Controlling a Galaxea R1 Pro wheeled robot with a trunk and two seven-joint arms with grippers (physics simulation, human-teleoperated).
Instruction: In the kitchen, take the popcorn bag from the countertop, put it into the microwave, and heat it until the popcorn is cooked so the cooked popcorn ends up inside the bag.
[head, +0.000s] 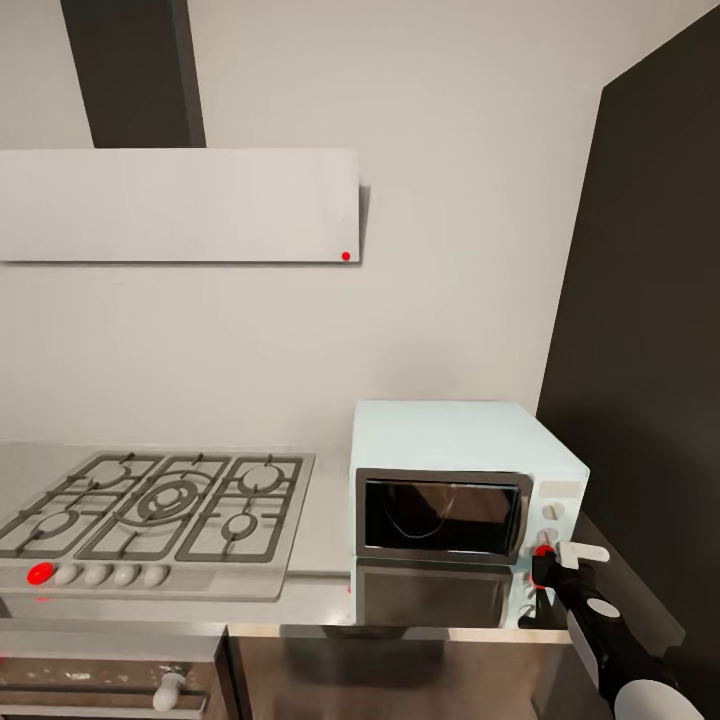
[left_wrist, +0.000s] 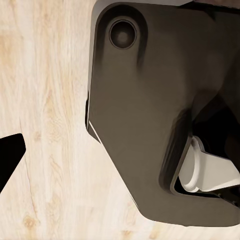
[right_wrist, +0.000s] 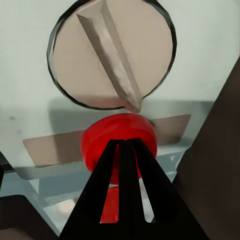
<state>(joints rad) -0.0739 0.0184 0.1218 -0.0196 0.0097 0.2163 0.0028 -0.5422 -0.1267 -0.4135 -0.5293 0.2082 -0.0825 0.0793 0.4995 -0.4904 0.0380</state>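
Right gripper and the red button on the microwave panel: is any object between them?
Nothing visible does. The right gripper, fingers together, points straight at the red button below a round knob on the microwave, its tips at the button's face.

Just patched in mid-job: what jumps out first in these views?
The mint-blue microwave stands on the grey countertop right of the hob, door closed. The right claw, fingers together, is at the microwave's red button, below a round knob. The left wrist view looks down at wooden floor.
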